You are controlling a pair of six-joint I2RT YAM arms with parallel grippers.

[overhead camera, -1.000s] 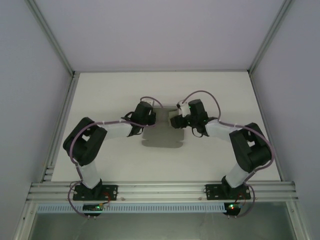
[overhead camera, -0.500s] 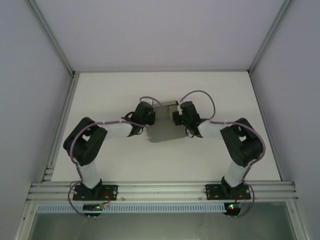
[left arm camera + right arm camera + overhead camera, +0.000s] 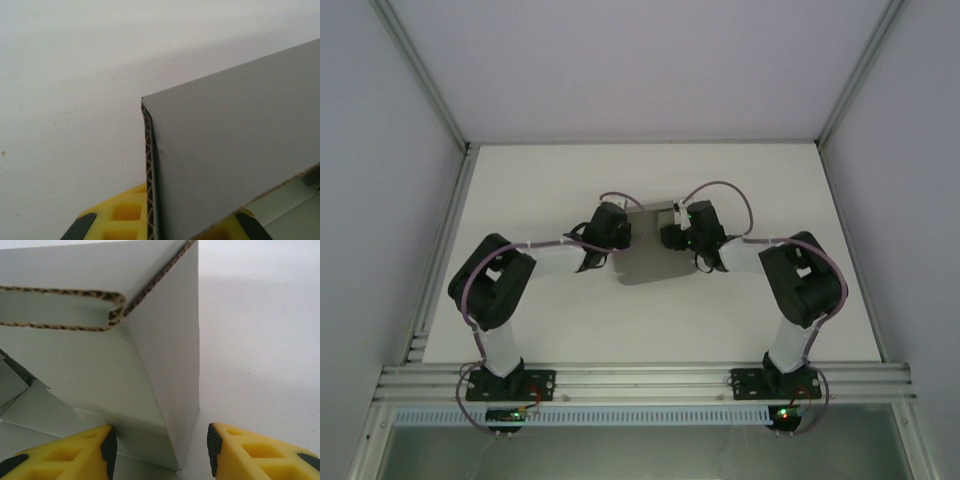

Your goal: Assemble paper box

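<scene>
At the middle of the table (image 3: 540,180), one paper box (image 3: 650,258) sits between two grippers. The left gripper (image 3: 165,227) pinches its wall. The right gripper (image 3: 161,447) stands half open astride a corner, gripping nothing. A second ago the right gripper sat farther off.

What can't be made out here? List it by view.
Top external: the paper box side flaps, too small and covered by the left pincer and right pincer.
Left wrist: left pincer's tips, cut off at the bottom edge, behind card.
Right wrist: whether right pincer's fingers touch the box wall, shadowed near the bottom edge.
</scene>
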